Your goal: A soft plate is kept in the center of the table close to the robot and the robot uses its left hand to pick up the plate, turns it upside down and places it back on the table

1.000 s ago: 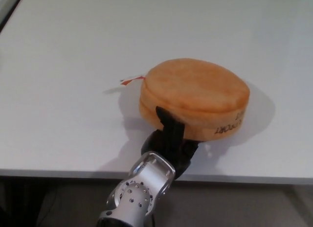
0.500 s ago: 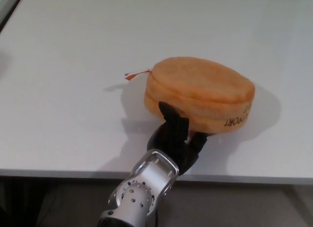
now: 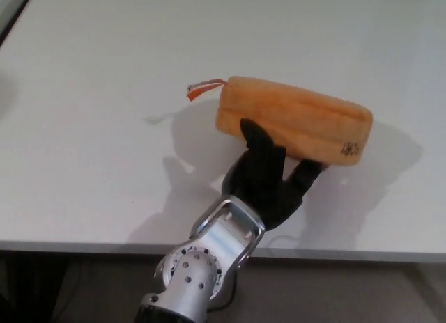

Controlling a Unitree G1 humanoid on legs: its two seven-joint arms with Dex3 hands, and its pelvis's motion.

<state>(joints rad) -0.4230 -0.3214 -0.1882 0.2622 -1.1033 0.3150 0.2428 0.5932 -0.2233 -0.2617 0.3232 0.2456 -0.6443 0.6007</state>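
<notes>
Head view, looking down at a white table [image 3: 90,149], its near edge running across the bottom of the frame with a dark gap below it. Orange soft plate [image 3: 293,121] sits up off the table surface, held in the air above the near-centre part of the table, tilted so its thick rim faces the camera and the flat face is seen nearly edge-on. Seam line runs along the rim. Dark lettering on the rim toward the plate's right end, too small to read. A small red-and-white tag [image 3: 202,90] sticks out from the plate's upper left corner, pointing left. Left hand [image 3: 268,177] gripping the plate from below and from the near side: one black finger lies up against the rim on the plate's left-centre, another black finger presses under the lower edge further right; the plate is pinched between them. Silver wrist and forearm [image 3: 209,260] run from the hand down past the table's near edge to the bottom of the frame. Plate's shadow falls on the table to the right of and below the plate; the arm's shadow falls to the left of the hand. Right hand not in the frame
</notes>
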